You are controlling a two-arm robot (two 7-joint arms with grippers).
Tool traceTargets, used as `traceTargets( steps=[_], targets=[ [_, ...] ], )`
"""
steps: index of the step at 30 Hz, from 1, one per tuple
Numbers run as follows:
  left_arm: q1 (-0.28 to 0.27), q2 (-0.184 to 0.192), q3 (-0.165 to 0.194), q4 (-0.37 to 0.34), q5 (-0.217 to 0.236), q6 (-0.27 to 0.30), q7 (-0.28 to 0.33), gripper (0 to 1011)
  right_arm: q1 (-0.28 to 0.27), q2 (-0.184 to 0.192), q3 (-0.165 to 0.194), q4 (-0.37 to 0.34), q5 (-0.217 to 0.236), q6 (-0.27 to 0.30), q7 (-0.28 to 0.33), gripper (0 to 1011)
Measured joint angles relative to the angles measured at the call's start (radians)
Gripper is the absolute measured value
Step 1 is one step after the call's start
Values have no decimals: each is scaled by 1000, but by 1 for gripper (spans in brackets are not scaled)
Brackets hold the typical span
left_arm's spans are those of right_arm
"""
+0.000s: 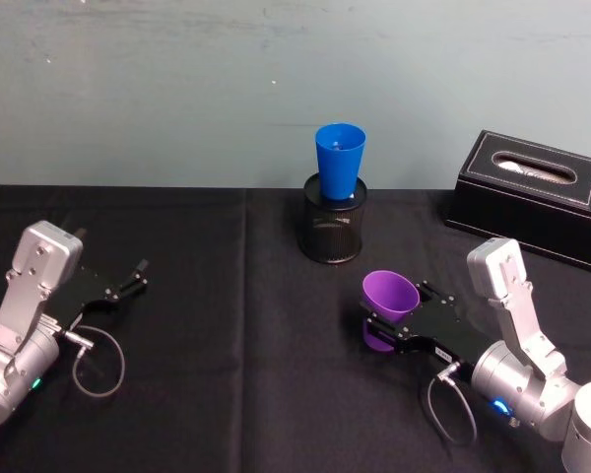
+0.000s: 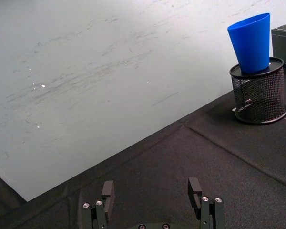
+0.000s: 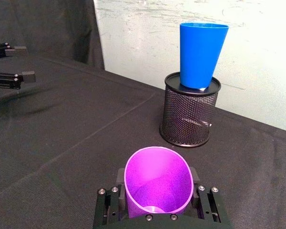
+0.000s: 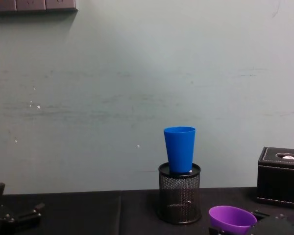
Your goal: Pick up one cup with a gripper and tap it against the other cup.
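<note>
right end effector (image 1: 381,333) grips short purple plastic cup (image 1: 391,293) | tall blue plastic cup (image 1: 339,158) ahead, loose on top of black mesh holder (image 1: 333,232) | hard tap topples it | left end effector (image 2: 151,184) open

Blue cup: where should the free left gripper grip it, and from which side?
Its bare wall under the rim, probably from the robot's left, where the left gripper sits open. The blue cup stands upright, foot on top of the mesh holder; the right gripper holds the purple cup.
</note>
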Motion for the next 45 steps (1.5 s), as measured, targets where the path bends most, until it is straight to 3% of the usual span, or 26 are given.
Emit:
traceTargets(
  steps=[20, 30, 37, 45],
  targets=[
    [0, 0, 0, 0, 0, 0, 0, 1011, 0, 0, 0, 0, 2, 0, 1, 739],
    [0, 0, 0, 0, 0, 0, 0, 1011, -10, 8, 6, -33, -4, -32, 2, 739],
    [0, 0, 0, 0, 0, 0, 0, 1011, -20, 7, 23, -53, -11, -45, -17, 739],
    [0, 0, 0, 0, 0, 0, 0, 1011, -28, 3, 50, -66, 14, -90, -8, 739]
  ],
)
